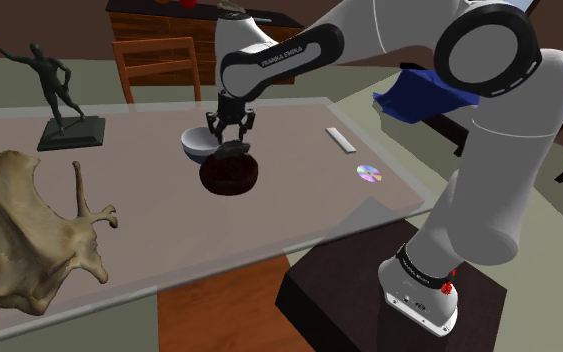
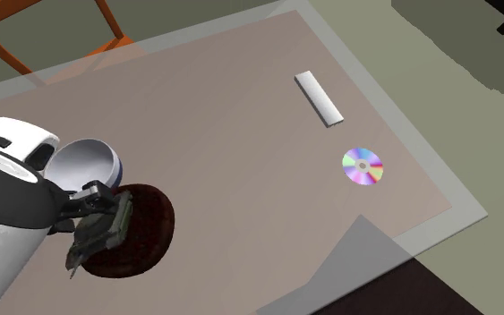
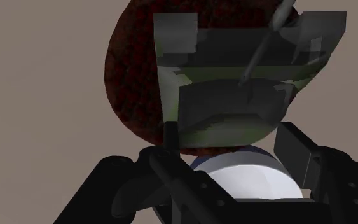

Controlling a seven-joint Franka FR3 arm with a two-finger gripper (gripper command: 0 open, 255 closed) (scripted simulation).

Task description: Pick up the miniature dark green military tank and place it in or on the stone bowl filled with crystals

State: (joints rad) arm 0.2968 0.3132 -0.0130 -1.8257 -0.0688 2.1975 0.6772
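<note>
The little dark green tank point(image 1: 235, 150) hangs just over the dark red bowl point(image 1: 231, 178), with its hull above the rough, dark filling rather than outside the rim. In the second exterior view it sits tilted and toward one side of the bowl, its barrel end reaching past the rim. The gripper point(image 1: 232, 135) comes straight down onto it. Its fingers point(image 3: 170, 137) are partway closed and pressed against the two sides of the hull, so the tank is carried, not resting. I cannot tell whether its underside touches the filling yet.

I'd judge the carry is nearly over and letting go is what remains. Holding it low and over the middle makes sense, since a short drop should keep it from rolling out.

A white bowl point(image 1: 195, 145) stands touching or just beside the dark one, on its far side toward the shoulder view's left. That is close enough that a drift that way could drop the tank into the wrong dish. On the shoulder view's right, well apart on the table point(image 1: 149, 200), lie a shiny disc point(image 1: 369, 174) and a flat white bar point(image 1: 340, 140), clear of the work.
</note>
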